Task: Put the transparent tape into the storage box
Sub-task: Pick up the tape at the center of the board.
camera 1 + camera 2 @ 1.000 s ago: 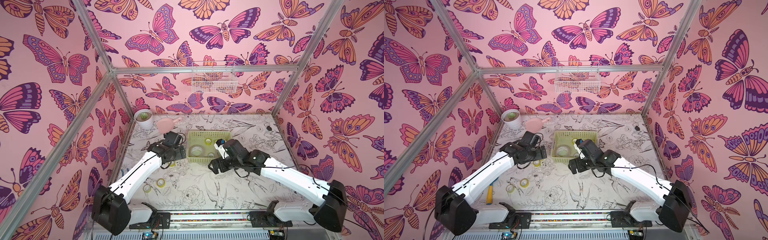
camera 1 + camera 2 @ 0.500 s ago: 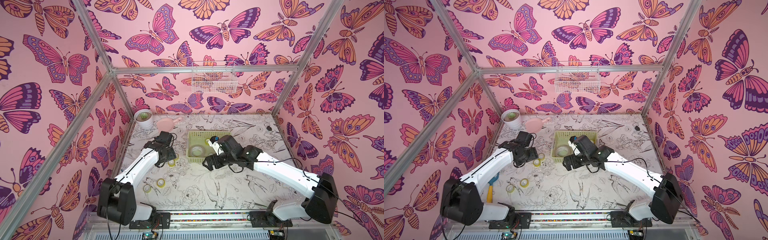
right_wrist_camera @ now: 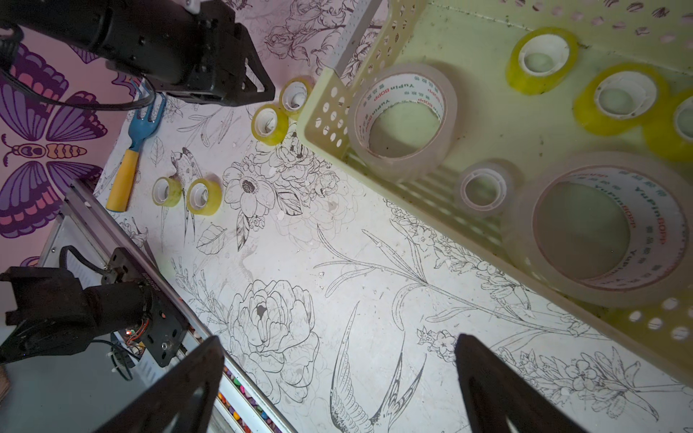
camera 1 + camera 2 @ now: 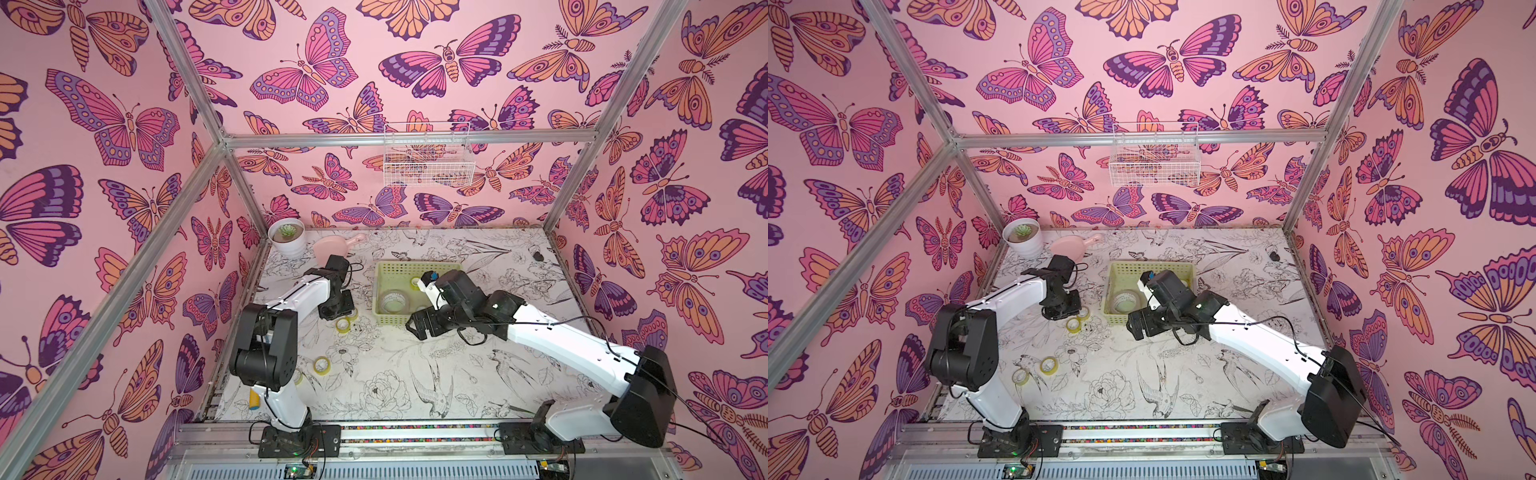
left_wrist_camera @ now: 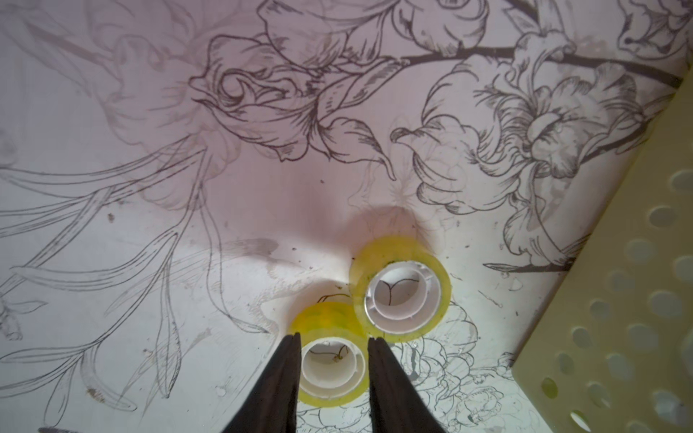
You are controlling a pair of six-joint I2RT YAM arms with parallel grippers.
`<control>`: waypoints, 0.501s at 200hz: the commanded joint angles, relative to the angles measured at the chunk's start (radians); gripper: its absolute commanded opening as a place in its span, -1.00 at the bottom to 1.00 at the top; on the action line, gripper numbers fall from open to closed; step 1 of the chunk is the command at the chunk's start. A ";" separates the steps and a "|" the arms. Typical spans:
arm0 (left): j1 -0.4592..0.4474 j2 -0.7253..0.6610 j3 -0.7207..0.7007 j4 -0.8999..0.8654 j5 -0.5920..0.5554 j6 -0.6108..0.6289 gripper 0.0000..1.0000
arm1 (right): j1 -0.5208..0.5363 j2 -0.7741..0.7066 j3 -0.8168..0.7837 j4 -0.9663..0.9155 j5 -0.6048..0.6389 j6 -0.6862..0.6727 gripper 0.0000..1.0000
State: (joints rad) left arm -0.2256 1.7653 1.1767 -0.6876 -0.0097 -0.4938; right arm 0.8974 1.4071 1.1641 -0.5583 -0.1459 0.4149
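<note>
Tape: yellow-tinted roll, white core, on the table below my left gripper; second roll touching; box wall near; worktop free opposite; right gripper spread wide.

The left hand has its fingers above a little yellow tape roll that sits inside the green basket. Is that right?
Not quite. The little yellow tape roll below the fingers of the left hand sits on the table, just outside the green basket, not inside it. The left wrist view shows this.
</note>
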 commanded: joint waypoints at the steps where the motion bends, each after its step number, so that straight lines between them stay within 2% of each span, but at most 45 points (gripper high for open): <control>1: 0.005 0.033 0.026 0.005 0.027 0.042 -0.29 | 0.005 -0.005 0.032 -0.019 0.021 0.001 0.98; 100: 0.006 0.146 0.084 0.018 0.039 0.086 -0.34 | 0.005 0.009 0.045 -0.028 0.024 0.005 0.98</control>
State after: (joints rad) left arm -0.2249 1.8820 1.2358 -0.6716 0.0200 -0.4339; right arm 0.8974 1.4082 1.1809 -0.5663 -0.1390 0.4156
